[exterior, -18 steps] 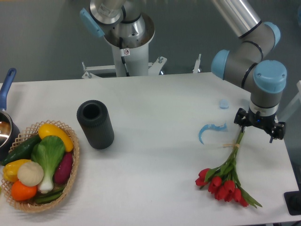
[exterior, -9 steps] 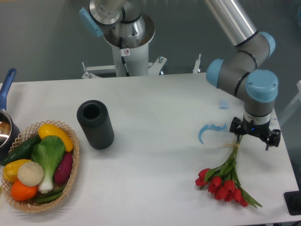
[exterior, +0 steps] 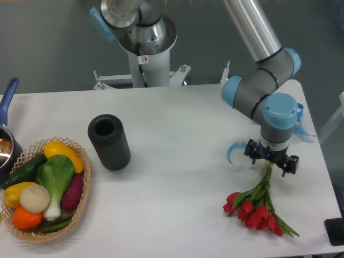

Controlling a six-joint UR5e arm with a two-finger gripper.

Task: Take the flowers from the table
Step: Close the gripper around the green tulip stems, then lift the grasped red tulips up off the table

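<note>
The flowers (exterior: 257,208), red tulips with long green stems, lie on the white table (exterior: 183,118) at the front right, blooms toward the front edge. My gripper (exterior: 270,163) points straight down over the upper end of the stems, which run out from under it. Its black jaws stand spread to either side of the stems, so it looks open; the fingertips and the pale band are visible beneath the wrist. The bunch still rests flat on the table.
A curved light-blue plastic piece (exterior: 233,150) lies just left of the gripper. A black cylinder (exterior: 109,142) stands left of centre. A wicker basket (exterior: 80,207) of vegetables and a pot (exterior: 6,144) are at the far left. The table's right edge is close.
The arm has swung left and toward the front, bringing the gripper from the stem tips to further along the stems. The flowers have not moved.
</note>
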